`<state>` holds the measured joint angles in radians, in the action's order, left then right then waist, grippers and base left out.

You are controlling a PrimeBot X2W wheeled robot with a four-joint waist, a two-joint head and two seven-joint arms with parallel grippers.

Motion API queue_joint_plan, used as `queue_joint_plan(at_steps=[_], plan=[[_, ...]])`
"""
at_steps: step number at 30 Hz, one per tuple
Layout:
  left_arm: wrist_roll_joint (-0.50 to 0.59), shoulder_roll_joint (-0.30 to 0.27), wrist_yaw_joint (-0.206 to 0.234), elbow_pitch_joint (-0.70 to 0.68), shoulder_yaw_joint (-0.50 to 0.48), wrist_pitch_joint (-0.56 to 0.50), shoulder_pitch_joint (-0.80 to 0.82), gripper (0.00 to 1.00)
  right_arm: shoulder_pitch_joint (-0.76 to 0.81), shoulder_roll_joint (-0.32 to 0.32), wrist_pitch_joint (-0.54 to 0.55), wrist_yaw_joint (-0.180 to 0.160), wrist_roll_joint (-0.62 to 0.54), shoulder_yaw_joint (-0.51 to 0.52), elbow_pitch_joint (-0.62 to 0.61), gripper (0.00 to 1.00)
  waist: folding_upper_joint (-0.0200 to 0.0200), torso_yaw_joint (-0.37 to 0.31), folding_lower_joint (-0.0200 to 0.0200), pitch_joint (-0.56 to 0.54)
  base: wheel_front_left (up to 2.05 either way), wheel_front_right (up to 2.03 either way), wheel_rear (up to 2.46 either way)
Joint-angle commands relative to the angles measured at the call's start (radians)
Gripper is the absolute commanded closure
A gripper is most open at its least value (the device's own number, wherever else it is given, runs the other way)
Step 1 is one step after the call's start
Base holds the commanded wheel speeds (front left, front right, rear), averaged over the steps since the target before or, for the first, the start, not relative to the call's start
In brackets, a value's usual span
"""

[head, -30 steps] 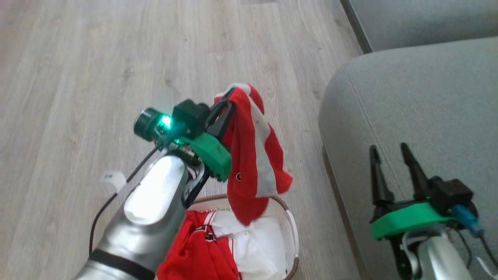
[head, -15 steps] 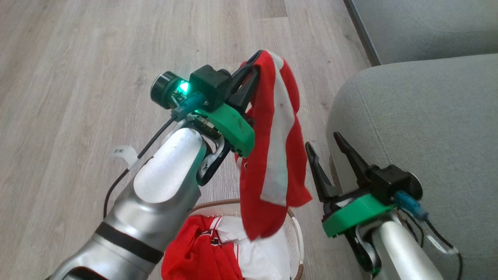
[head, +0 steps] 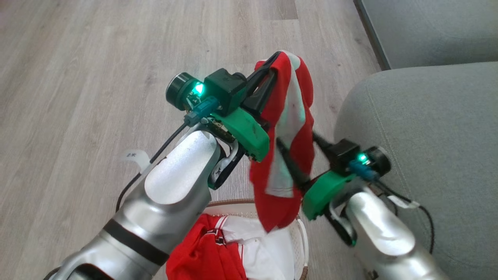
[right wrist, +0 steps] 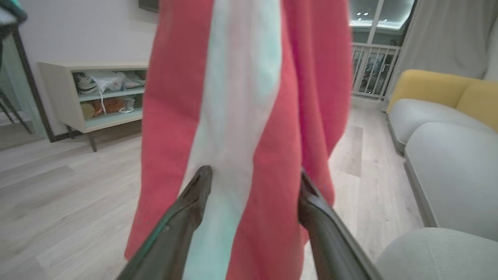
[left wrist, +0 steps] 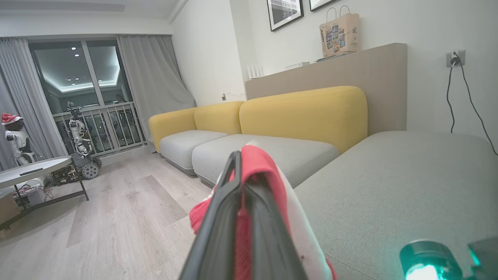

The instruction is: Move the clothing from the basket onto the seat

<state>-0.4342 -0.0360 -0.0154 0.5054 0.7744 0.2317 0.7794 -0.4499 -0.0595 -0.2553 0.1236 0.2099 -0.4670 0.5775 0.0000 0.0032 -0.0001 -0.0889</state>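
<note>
We see pale wood floor [head: 78, 77], a paper bag [left wrist: 339, 29] on the ledge [left wrist: 311, 74], grey curtains [left wrist: 155, 74] and a low shelf unit [right wrist: 64, 101].

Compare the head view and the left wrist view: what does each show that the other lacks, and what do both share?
Head view: the basket with red and white clothing, and the fingers of the right gripper, open on either side of the hanging garment. Left wrist view: yellow backrests, a curtained window, a paper bag on the ledge. Shared: the left gripper shut on the garment, and the grey seat.
</note>
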Motion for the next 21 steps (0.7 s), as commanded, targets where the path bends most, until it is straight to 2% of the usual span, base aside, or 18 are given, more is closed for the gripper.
queue_joint_plan(at_steps=[1, 6, 7, 8, 9, 20, 21], plan=[[-0.008, -0.014, 0.008, -0.029, -0.027, 0.011, 0.083, 1.0, -0.053, 0.009, -0.006, 0.007, 0.025, -0.041, -0.001, 0.0, 0.0, 0.005, 0.0001, -0.001, 0.0, 0.0, 0.0], [-0.022, -0.014, 0.017, -0.025, -0.007, 0.018, 0.086, 1.0, -0.083, 0.009, -0.006, 0.007, 0.098, -0.121, 0.051, 0.0, 0.0, 0.017, 0.0001, -0.004, 0.0, 0.0, 0.0], [-0.025, -0.014, 0.019, -0.025, -0.004, 0.019, 0.084, 1.0, -0.087, 0.009, -0.006, 0.007, 0.108, -0.13, 0.054, 0.34, 0.0, 0.02, 0.0001, -0.005, 0.0, 0.0, 0.0], [-0.028, -0.014, 0.021, -0.024, -0.001, 0.02, 0.082, 1.0, -0.091, 0.009, -0.006, 0.007, 0.115, -0.136, 0.056, 0.62, 0.0, 0.022, 0.0001, -0.005, 0.0, 0.0, 0.0], [-0.031, -0.014, 0.023, -0.022, 0.001, 0.021, 0.08, 1.0, -0.095, 0.009, -0.006, 0.007, 0.117, -0.14, 0.056, 1.0, 0.0, 0.024, 0.0001, -0.006, 0.0, 0.0, 0.0], [-0.056, -0.024, 0.041, 0.023, -0.019, 0.026, 0.039, 1.0, -0.105, 0.008, -0.006, 0.007, 0.1, -0.102, 0.033, 1.0, 0.0, 0.024, 0.0001, -0.01, 0.0, 0.0, 0.0], [-0.058, -0.026, 0.043, 0.025, -0.023, 0.027, 0.034, 0.71, -0.105, 0.007, -0.006, 0.007, 0.098, -0.09, 0.03, 1.0, 0.0, 0.022, 0.0001, -0.009, 0.0, 0.0, 0.0]])
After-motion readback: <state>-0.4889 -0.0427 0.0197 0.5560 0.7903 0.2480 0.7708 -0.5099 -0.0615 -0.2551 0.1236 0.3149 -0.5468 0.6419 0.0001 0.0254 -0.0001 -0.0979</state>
